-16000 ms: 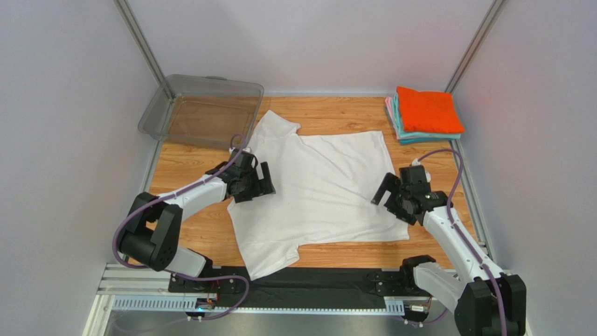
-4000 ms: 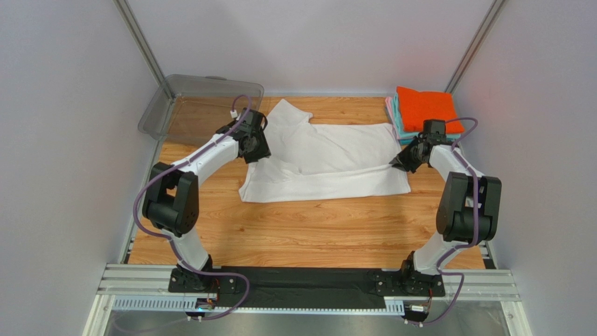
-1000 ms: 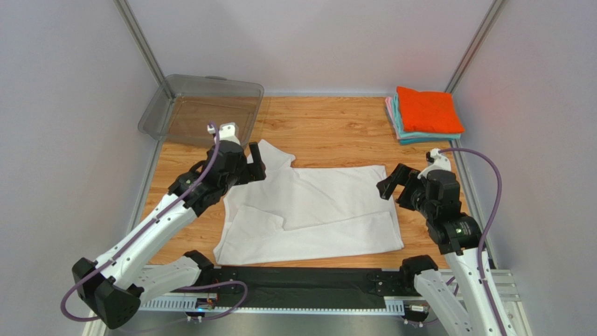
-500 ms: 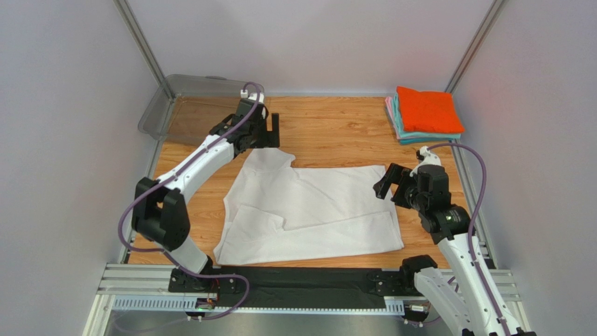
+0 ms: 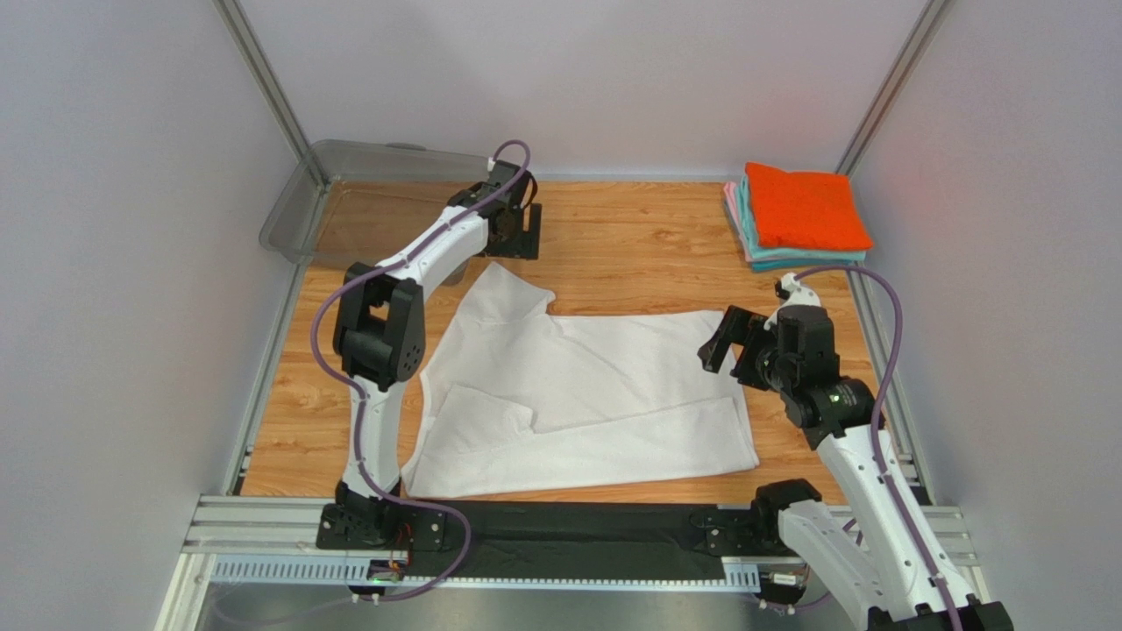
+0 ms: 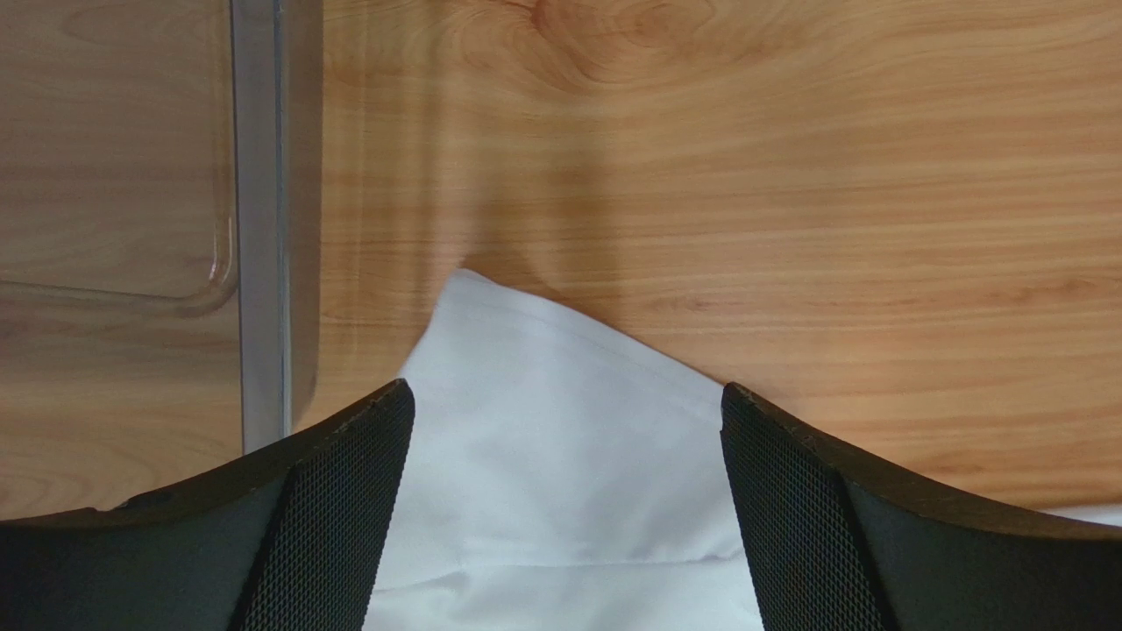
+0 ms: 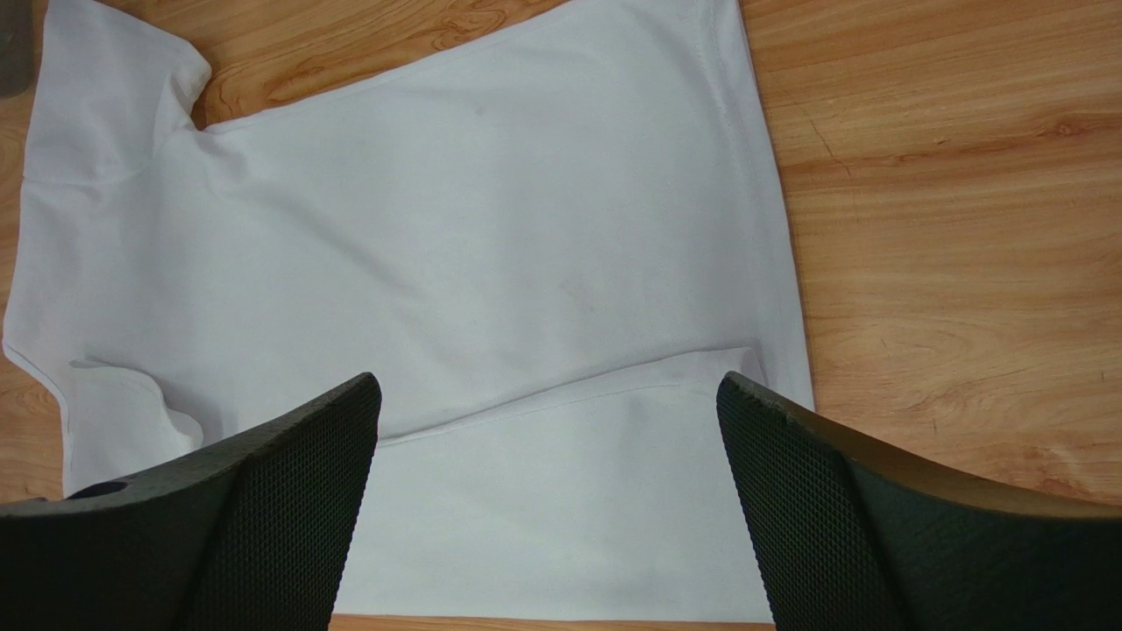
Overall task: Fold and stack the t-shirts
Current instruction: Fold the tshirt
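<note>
left arm has just swung off the shirt's left edge out to the far-left. The left pincer [image 5: 522, 232] now hangs over the far sleeve [image 6: 553, 381], close to the bin [image 5: 296, 213] wall. Jaws are spread wide with nothing in them, and the sleeve tip shows between the fingers in the wrist view

right pincer [image 5: 732, 346] has barely moved. It is also spread and empty, hovering over the right hem end

white t-shirt [image 5: 593, 381] hasn't shifted in the last second. It lies mid-desk, nearer the arms than a few seconds ago, already folded once lengthwise. The top layer's edge runs left-right across it, leaving a single-layer strip along the far side

my read: the lengthwise fold is done and the left arm is lining up to tuck that stray sleeve in. Cross folds and stacking are still to do, so roughly the middle of this shirt

materials:
- shirt is matte white knit, limp, with shallow creases. The far sleeve comes to a soft point, and the near-left sleeve is folded flat on top with a curved edge
- desk [image 5: 632, 243] is smooth wood-grain laminate, so I'd expect fabric to slide on it
- bin is clear grey rigid plastic with rounded corners, at the far-left
- finger pads are black with a fine mesh texture
- far-right pile is neat squares: orange shirt [image 5: 806, 207] on top, teal shirt [image 5: 790, 255] under it, and pink shirt [image 5: 730, 200] peeking out at the left edge. It sits well apart from the white one
</note>
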`<state>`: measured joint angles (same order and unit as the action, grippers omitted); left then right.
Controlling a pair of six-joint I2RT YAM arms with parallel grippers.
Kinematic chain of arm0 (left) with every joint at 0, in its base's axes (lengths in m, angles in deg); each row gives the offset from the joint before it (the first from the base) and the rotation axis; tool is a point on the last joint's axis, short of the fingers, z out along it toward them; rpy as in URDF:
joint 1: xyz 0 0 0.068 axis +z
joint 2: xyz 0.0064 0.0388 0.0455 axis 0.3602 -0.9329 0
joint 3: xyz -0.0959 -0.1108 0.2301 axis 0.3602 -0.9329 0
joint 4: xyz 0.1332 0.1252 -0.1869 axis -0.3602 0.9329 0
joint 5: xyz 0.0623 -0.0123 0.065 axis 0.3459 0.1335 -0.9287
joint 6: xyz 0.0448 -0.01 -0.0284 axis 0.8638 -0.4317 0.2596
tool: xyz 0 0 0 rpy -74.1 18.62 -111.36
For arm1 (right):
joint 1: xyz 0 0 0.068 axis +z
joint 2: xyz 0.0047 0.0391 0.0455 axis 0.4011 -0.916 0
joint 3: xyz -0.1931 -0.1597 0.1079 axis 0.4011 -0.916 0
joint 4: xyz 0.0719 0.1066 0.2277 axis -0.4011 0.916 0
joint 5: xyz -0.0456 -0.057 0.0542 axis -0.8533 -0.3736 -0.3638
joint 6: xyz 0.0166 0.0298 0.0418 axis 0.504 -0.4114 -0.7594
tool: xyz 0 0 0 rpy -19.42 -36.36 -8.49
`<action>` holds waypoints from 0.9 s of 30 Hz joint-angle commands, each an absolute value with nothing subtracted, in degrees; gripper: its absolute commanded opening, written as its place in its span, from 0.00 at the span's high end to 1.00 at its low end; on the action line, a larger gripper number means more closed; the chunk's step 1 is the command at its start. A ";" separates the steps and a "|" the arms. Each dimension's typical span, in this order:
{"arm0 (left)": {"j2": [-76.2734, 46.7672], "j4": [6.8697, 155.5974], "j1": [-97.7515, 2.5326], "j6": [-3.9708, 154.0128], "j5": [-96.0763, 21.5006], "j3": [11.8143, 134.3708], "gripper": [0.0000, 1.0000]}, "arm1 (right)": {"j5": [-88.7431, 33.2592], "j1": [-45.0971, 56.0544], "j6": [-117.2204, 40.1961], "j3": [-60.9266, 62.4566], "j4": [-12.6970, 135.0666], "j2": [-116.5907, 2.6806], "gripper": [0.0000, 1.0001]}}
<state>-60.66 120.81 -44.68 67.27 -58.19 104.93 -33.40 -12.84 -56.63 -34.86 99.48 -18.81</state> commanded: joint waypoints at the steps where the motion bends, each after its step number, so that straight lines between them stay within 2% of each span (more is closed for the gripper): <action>1: -63.27 125.61 -44.14 68.93 -62.77 109.02 0.11 | -33.45 -12.75 -55.52 -34.88 97.15 -19.20 0.00; 7: -68.45 126.93 -43.70 68.58 -62.69 114.12 0.23 | -33.45 -12.75 -55.43 -35.05 96.89 -19.47 0.00; 20: -74.43 127.55 -42.03 66.30 -64.54 118.43 0.29 | -33.19 -12.84 -55.52 -35.32 96.54 -20.17 0.00; 27: -75.93 127.72 -41.50 65.77 -61.38 118.88 0.42 | -32.92 -12.84 -55.52 -35.49 96.45 -20.35 0.00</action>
